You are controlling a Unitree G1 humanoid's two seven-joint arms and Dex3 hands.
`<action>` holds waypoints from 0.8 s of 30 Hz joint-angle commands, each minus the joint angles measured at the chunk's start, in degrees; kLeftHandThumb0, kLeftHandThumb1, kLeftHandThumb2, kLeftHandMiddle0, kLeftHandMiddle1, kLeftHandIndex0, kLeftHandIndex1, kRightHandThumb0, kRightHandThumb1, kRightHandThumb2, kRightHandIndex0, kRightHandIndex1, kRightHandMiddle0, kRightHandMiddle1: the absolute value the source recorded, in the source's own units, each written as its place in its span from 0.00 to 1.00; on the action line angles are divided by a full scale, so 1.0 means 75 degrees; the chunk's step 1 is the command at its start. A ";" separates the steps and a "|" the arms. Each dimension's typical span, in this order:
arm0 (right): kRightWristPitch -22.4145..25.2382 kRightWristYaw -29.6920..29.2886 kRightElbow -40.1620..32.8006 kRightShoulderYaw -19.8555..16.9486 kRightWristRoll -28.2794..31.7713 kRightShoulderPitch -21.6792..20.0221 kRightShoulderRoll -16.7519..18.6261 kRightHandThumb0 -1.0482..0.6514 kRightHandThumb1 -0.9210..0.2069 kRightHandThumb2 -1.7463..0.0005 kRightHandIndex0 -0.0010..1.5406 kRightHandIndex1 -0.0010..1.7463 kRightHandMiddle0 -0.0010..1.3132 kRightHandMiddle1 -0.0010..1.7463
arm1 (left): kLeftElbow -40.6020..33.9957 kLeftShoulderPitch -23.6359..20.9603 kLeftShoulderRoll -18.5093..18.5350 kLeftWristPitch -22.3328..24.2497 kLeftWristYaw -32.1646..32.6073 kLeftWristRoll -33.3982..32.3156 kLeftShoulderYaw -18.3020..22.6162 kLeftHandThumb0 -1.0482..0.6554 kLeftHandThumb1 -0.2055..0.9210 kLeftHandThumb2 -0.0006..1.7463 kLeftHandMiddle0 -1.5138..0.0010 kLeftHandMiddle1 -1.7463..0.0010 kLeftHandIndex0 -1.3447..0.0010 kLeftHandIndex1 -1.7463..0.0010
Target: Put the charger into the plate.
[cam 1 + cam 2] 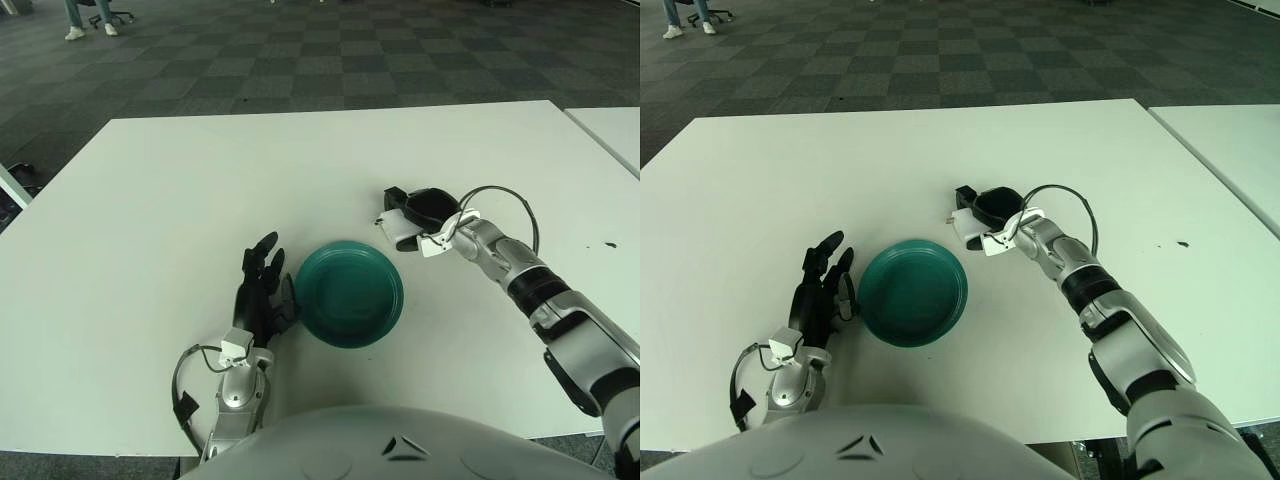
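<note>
Left hand [262,292]: nearest item, idle, fingers spread and holding nothing, shown just beside the plate's left rim.

Plate [352,293]: teal, on the white surface [150,220], nothing in it.

Right hand [418,219]: beyond the plate's right edge, fingers curled round the charger [398,229] (white body, partly hidden, so the firmness of the grip cannot be confirmed).

Step in hand: charger apparently grasped, not yet carried over. Next move judged to call for a short inward transfer over the plate, then release.

No readable text, labels or numbers, as far as the views allow
</note>
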 commanded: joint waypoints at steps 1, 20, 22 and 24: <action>-0.0012 -0.0137 -0.0407 -0.0408 0.0324 -0.0012 0.0075 0.38 0.26 0.47 0.46 1.00 0.29 1.00 | 0.0244 0.0125 0.0049 0.0315 -0.0041 -0.0013 0.0006 0.07 1.00 0.56 0.71 0.99 0.96 0.52; 0.1713 0.1509 -0.4687 -0.1177 0.1129 0.1443 0.0853 0.38 0.26 0.48 0.49 1.00 0.29 1.00 | 0.0404 0.0078 0.0073 -0.0042 -0.0058 0.0006 -0.0005 0.06 1.00 0.55 0.72 1.00 0.95 0.51; 0.1753 0.1661 -0.4897 -0.0994 0.1019 0.1568 0.0965 0.38 0.26 0.48 0.49 1.00 0.29 1.00 | 0.0396 0.0063 0.0068 -0.0023 -0.0036 0.0040 -0.0013 0.06 1.00 0.55 0.73 1.00 0.96 0.51; 0.1779 0.1752 -0.5124 -0.0879 0.0915 0.1726 0.1015 0.38 0.26 0.48 0.50 1.00 0.29 1.00 | 0.0388 0.0061 0.0061 -0.0011 -0.0016 0.0064 -0.0018 0.06 1.00 0.55 0.74 1.00 0.96 0.52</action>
